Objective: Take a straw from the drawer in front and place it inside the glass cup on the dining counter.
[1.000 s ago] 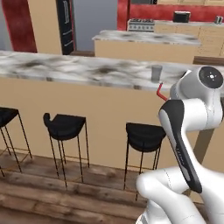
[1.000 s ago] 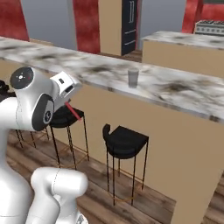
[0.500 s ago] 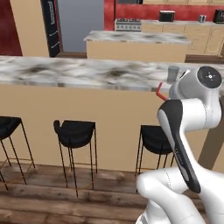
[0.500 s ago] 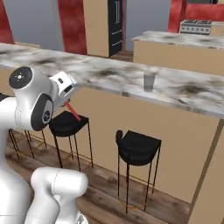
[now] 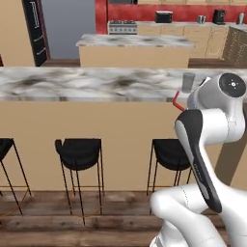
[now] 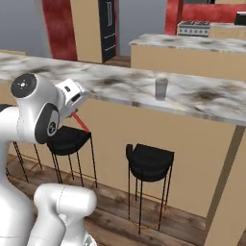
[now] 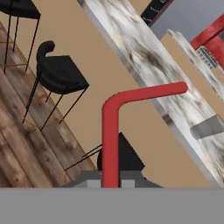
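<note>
Fingers (image 7: 94, 178) are clamped tight on the bent red straw (image 7: 110, 135), so I'd lift its tip above the glass cup (image 6: 161, 89) ahead, then lower straight in.

We see flat, even rendered light with no clear source and no glare. Shadows are faint; the bar stools (image 5: 78, 150) cast almost none on the wood floor (image 5: 58, 217). Both base views look soft and slightly blurred, with coarse textures on the dining counter (image 6: 120, 86). In the hand view the straw (image 7: 114, 127) looms large, its edges soft.
</note>
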Controlling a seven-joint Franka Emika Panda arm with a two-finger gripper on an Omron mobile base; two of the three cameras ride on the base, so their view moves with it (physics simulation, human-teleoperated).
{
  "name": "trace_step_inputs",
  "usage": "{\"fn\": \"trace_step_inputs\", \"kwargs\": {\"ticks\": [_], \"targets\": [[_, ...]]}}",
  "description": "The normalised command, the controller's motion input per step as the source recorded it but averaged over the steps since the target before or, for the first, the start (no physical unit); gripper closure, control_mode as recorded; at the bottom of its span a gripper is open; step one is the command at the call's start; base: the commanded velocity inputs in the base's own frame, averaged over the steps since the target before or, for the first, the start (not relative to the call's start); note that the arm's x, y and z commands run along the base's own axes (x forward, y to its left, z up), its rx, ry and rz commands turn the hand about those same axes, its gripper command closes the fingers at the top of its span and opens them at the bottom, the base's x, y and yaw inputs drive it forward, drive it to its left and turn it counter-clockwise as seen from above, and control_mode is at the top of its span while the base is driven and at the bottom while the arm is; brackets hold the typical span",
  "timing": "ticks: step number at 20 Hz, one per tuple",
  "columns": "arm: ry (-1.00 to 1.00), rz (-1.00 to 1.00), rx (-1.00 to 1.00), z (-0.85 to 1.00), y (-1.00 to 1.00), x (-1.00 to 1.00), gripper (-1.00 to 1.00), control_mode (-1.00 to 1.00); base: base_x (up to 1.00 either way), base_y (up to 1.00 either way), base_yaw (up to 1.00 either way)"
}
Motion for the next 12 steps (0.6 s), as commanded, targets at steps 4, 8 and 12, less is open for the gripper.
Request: {"fn": "trace_step_inputs", "kwargs": {"ticks": [4, 8, 12], "targets": [[0.00, 0.00, 0.00, 0.00, 0.00, 0.00, 1.00, 1.00, 0.39, 0.41, -0.20], [0.00, 0.00, 0.00, 0.00, 0.00, 0.00, 1.00, 1.00, 0.45, 0.27, -0.18], [0.00, 0.00, 0.00, 0.00, 0.00, 0.00, 1.00, 1.00, 0.39, 0.01, -0.11]]}}
